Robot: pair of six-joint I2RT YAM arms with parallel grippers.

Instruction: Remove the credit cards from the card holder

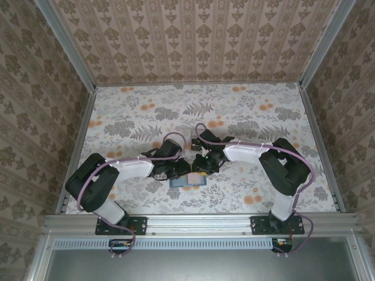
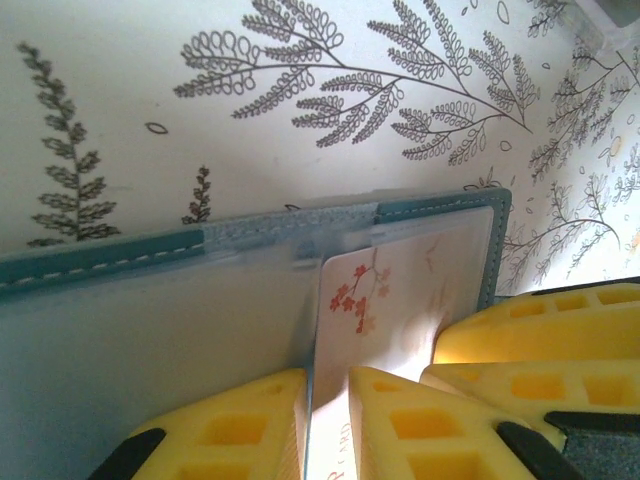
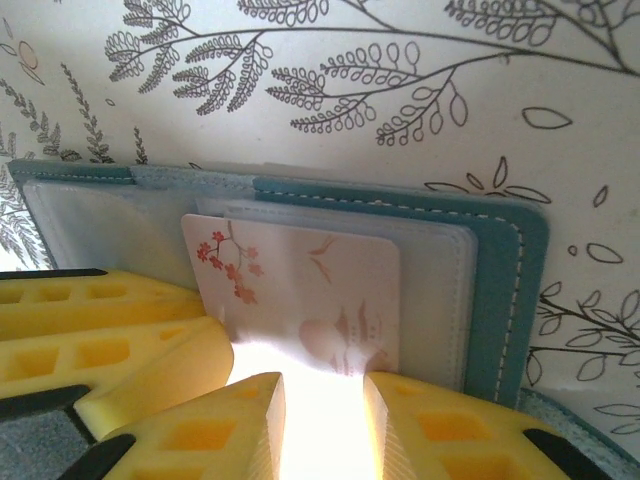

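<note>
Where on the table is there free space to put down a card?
Free: the wide far stretch of the table up to the back wall, and the near strip between the card holder and the front rail. Crowded: the centre, where the left gripper and right gripper meet over it.

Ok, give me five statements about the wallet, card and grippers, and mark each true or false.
1. The wallet lies open on the table. True.
2. The card on it has blue stripes. False: it is pale, with red blossoms.
3. The left gripper and right gripper are both at the wallet. True.
4. The card lies on bare table, away from the wallet. False: it lies on the wallet's inside.
5. The table is plain white. False: it has a leaf print.
</note>
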